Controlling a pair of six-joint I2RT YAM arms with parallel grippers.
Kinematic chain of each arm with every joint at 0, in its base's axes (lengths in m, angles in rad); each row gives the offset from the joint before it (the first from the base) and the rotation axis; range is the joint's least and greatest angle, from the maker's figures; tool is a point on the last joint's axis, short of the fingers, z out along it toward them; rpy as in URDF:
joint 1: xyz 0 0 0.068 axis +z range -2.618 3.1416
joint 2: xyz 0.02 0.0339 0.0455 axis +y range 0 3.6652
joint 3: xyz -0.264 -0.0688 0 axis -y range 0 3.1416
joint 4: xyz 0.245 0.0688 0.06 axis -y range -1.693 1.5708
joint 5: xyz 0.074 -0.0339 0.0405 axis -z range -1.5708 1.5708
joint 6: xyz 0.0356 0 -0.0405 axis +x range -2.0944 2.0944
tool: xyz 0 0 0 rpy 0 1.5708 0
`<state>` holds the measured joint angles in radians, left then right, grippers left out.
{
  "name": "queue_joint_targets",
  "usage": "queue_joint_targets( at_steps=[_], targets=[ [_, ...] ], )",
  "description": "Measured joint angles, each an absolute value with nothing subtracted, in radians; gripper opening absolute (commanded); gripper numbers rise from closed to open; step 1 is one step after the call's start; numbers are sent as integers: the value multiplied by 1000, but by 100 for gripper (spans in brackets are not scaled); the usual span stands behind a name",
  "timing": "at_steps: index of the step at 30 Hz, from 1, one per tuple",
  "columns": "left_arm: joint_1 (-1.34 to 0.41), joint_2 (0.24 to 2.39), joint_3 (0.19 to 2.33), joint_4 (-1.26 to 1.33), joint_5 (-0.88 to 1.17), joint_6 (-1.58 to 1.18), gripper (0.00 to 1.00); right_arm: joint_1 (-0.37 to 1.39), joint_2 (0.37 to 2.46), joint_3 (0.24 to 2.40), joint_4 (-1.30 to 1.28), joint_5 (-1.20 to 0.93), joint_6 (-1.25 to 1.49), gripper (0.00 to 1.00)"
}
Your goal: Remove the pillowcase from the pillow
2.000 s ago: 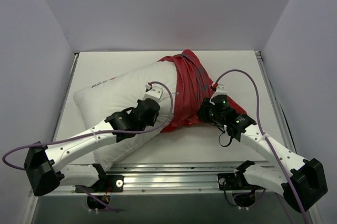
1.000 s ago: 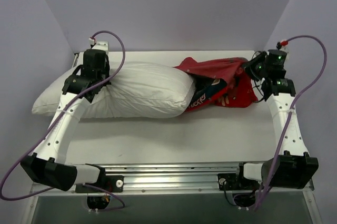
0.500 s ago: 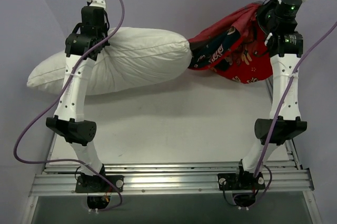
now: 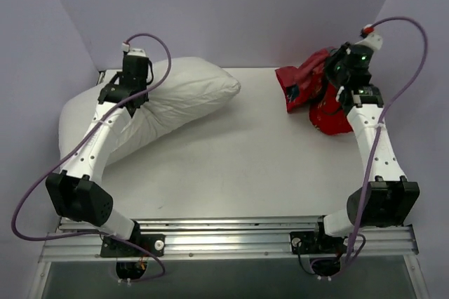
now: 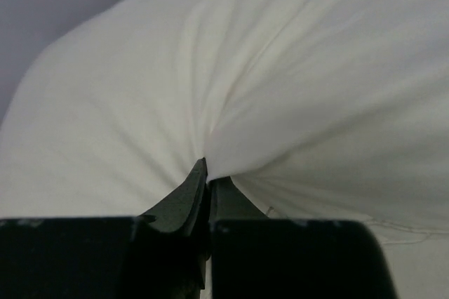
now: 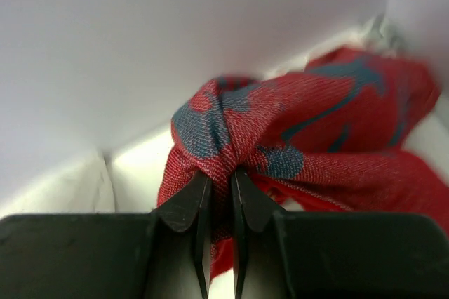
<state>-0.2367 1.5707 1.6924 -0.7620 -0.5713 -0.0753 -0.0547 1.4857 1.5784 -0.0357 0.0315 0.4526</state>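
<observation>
The white pillow lies bare at the table's far left. My left gripper is shut on a pinch of its fabric; the wrist view shows the pillow puckered at my left gripper. The red pillowcase with dark grey marks is bunched at the far right, fully apart from the pillow. My right gripper is shut on a fold of it; in the right wrist view the pillowcase is clamped in my right gripper.
Grey walls close in the table at the back and both sides. A metal rail runs along the near edge by the arm bases. A wide strip of bare table lies between pillow and pillowcase.
Both arms have come down from a raised, stretched pose. The pillowcase has come fully off the pillow's end and now hangs bunched at the right; the pillow has dropped onto the table at left.
</observation>
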Motion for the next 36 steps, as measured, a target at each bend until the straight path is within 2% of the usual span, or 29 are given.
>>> queue_joint_targets(
  at_steps=[1, 2, 3, 4, 5, 7, 8, 10, 11, 12, 14, 16, 26, 36],
  targets=[
    [-245, 1545, 1614, -750, -562, -101, 11, -29, 1461, 1497, -39, 30, 460, 0],
    [-257, 1519, 1546, -745, -553, -118, 21, 15, 1436, 1414, -50, 23, 471, 6],
    [-271, 1491, 1487, -734, -546, -137, 25, 86, 1408, 1308, -54, 10, 487, 14],
    [-282, 1461, 1441, -730, -532, -160, 29, 152, 1385, 1222, -65, -13, 503, 27],
    [-291, 1424, 1398, -730, -509, -184, 45, 221, 1364, 1149, -88, -35, 517, 34],
    [-300, 1352, 1346, -737, -469, -223, 67, 369, 1333, 1053, -152, -60, 530, 45],
    [-300, 1314, 1332, -745, -451, -239, 83, 441, 1312, 1028, -191, -62, 535, 54],
    [-300, 1234, 1324, -757, -418, -271, 95, 551, 1241, 994, -253, -67, 542, 65],
    [-299, 1191, 1324, -759, -401, -285, 99, 585, 1185, 979, -276, -67, 544, 74],
    [-299, 1144, 1327, -766, -380, -297, 94, 605, 1121, 968, -299, -67, 548, 79],
    [-300, 1061, 1348, -797, -348, -316, 94, 609, 989, 967, -341, -46, 548, 91],
    [-300, 995, 1383, -827, -323, -326, 94, 604, 888, 994, -392, 17, 534, 95],
    [-299, 838, 1517, -1015, -276, -327, 94, 602, 818, 1269, -593, 482, 408, 100],
    [-299, 510, 1541, -1068, -410, -319, 94, 602, 426, 1259, -609, 773, 282, 100]
  ],
)
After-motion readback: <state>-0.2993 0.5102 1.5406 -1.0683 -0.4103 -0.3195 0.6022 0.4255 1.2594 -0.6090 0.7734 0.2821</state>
